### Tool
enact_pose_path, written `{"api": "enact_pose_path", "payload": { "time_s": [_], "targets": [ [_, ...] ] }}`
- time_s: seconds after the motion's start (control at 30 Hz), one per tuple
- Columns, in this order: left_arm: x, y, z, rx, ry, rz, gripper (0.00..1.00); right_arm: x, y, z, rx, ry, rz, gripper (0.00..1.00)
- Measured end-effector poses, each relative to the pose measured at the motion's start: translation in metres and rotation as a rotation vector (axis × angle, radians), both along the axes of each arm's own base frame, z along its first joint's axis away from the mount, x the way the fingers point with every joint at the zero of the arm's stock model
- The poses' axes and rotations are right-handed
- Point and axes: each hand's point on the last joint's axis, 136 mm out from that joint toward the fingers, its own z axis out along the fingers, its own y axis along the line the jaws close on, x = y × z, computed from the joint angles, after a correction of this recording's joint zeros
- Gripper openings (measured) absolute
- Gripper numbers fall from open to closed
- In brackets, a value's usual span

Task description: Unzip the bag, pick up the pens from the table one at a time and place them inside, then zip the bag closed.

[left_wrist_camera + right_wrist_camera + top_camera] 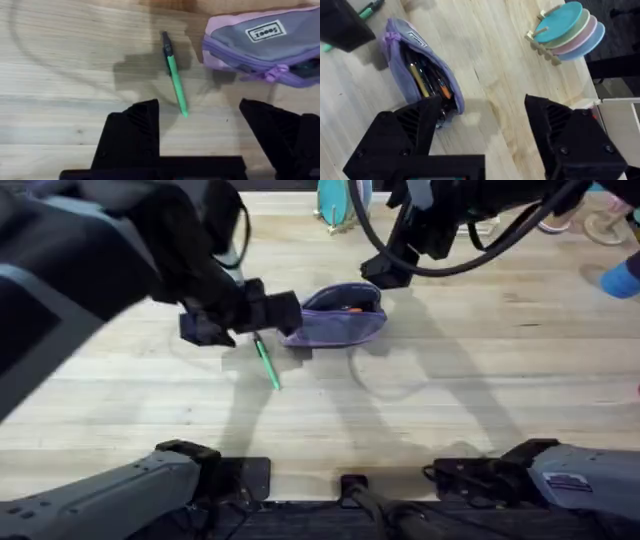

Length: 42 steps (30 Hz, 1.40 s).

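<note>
On the pale wooden table [450, 400], one lilac bag [340, 320] lies unzipped with several pens [422, 80] inside, among them a yellow one and an orange-tipped one, while one green pen [266, 364] with a dark cap lies loose on the boards just beside the bag. Two grippers hang over the scene with fingers spread and nothing held: the left gripper [197, 132] directly above the green pen, the right gripper [480, 132] near the bag's open end. Behind the bag stands one rack of coloured discs [567, 30].
</note>
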Motion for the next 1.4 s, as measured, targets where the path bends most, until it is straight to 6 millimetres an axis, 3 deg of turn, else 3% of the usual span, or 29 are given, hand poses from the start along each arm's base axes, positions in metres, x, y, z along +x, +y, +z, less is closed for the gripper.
{"api": "enact_pose_path", "payload": {
  "time_s": [0.37, 0.57, 0.87, 1.17, 1.4],
  "targets": [
    [-0.019, 0.0, -0.052, 0.081, 0.026, 0.04, 0.995, 0.002, -0.004, 0.0, 0.001, 0.002, -0.015, 0.996],
    [-0.025, 0.004, -0.07, 0.088, 0.032, 0.051, 0.995, 0.002, -0.004, 0.0, 0.002, 0.002, -0.015, 0.996],
    [-0.025, 0.004, -0.072, 0.09, 0.03, 0.052, 0.996, 0.003, -0.004, 0.0, 0.001, 0.002, -0.015, 0.995],
    [-0.01, 0.001, -0.071, 0.076, -0.035, 0.057, 0.995, 0.002, -0.004, 0.0, 0.001, 0.002, -0.015, 0.996],
    [-0.026, 0.007, -0.079, 0.102, 0.02, 0.056, 0.995, 0.002, -0.004, 0.0, 0.002, 0.002, -0.015, 0.996]
  ]
}}
